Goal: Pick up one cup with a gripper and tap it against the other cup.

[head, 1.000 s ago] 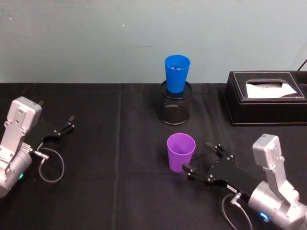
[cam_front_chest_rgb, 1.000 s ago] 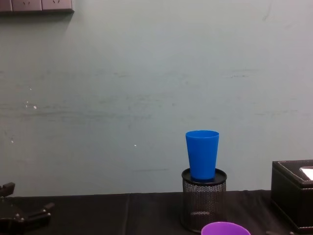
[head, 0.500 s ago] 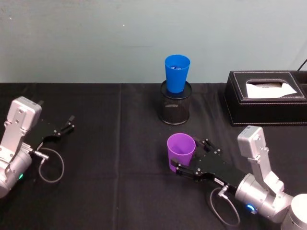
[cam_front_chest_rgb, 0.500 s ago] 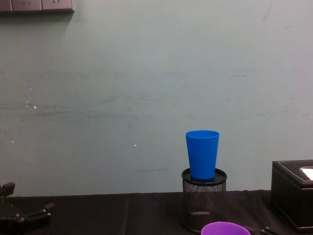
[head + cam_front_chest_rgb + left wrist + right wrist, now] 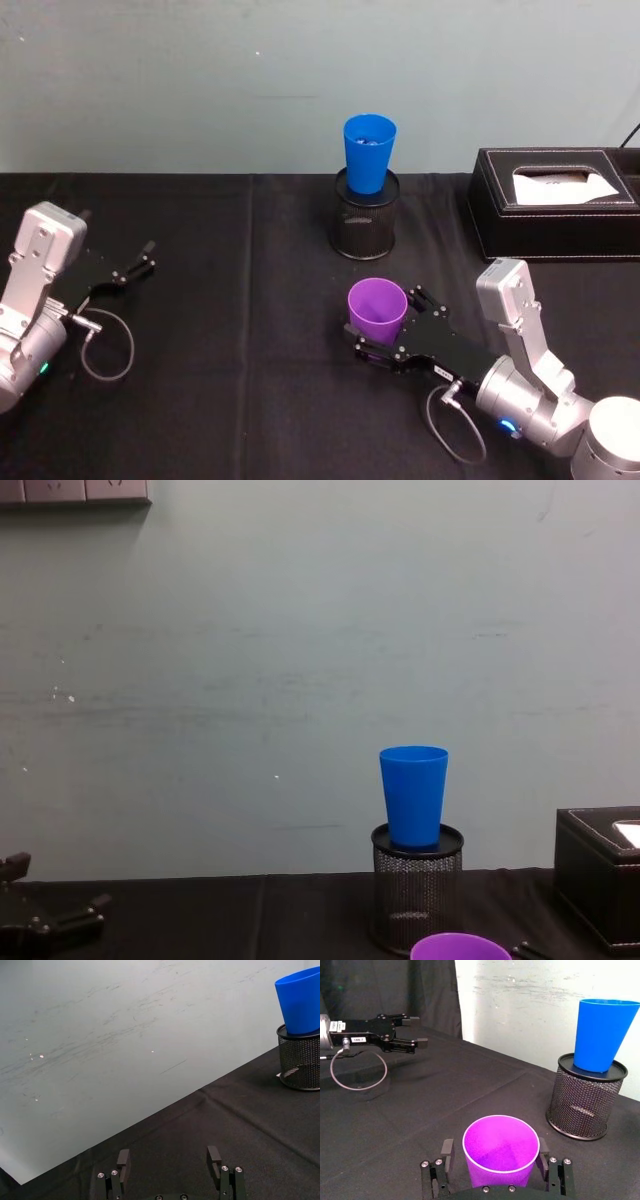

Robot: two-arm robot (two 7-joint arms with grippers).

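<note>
- And the right gripper [image 5: 385, 322] has pushed in across the black table [image 5: 250, 300]. A moment ago its fingers sat short of the purple cup [image 5: 377, 310]; now they straddle it, one on each side.
- The black tissue box [image 5: 555, 215] sits at the far right, well out of the action.
- The left gripper [image 5: 148, 255] is parked at the left edge with its fingers spread and nothing between them. This looks like a one-arm job.
- The mesh pen holder [image 5: 365, 228] stands upside down at the back and serves as a pedestal.
- The blue cup [image 5: 369, 152] is perched on the holder's upturned base, upright and raised. I'd say the purple cup must be lifted before it can tap.
- The purple cup stands upright on the cloth, in front of the holder and apart from it.
- The wrist view shows the fingers [image 5: 447, 1149] wide and level with the cup's upper wall. There is a sliver of gap on one side, so there is no squeeze yet. Approaching low from the side lets the flat pads meet the tapered wall squarely; closing looks next.
</note>
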